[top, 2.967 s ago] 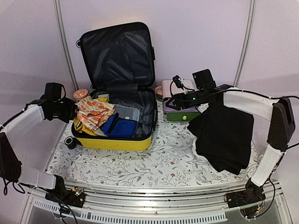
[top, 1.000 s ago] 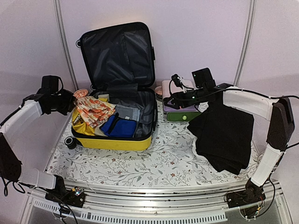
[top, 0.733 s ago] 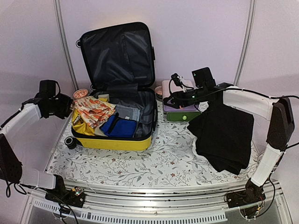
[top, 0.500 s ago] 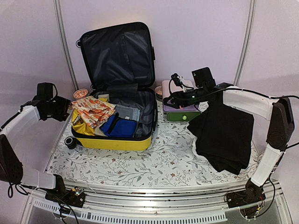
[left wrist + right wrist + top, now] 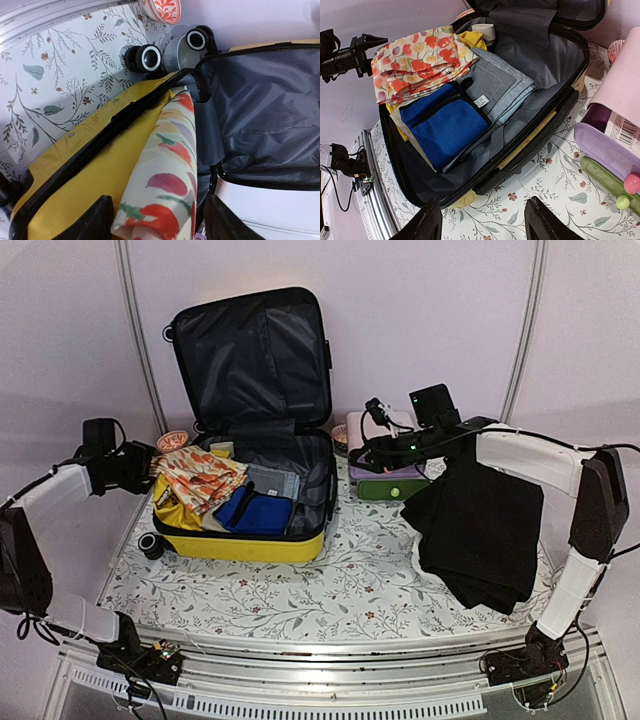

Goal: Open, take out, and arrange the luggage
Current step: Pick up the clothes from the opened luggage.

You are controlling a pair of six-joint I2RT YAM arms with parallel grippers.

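By luggage (image 5: 240, 545), left end effector (image 5: 159, 202) well parted

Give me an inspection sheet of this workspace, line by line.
Surface: floral tablecloth, flat.
Job's things: yellow luggage open, lid upright; floral cloth, blue towel, grey cloth inside.
Clutter: black garment, pink-and-green box, small bowl.
Grippers: left gripper open around floral cloth's edge; right gripper open near the luggage's right rim.
Cables: black cable along right arm.
Surroundings: pale walls.
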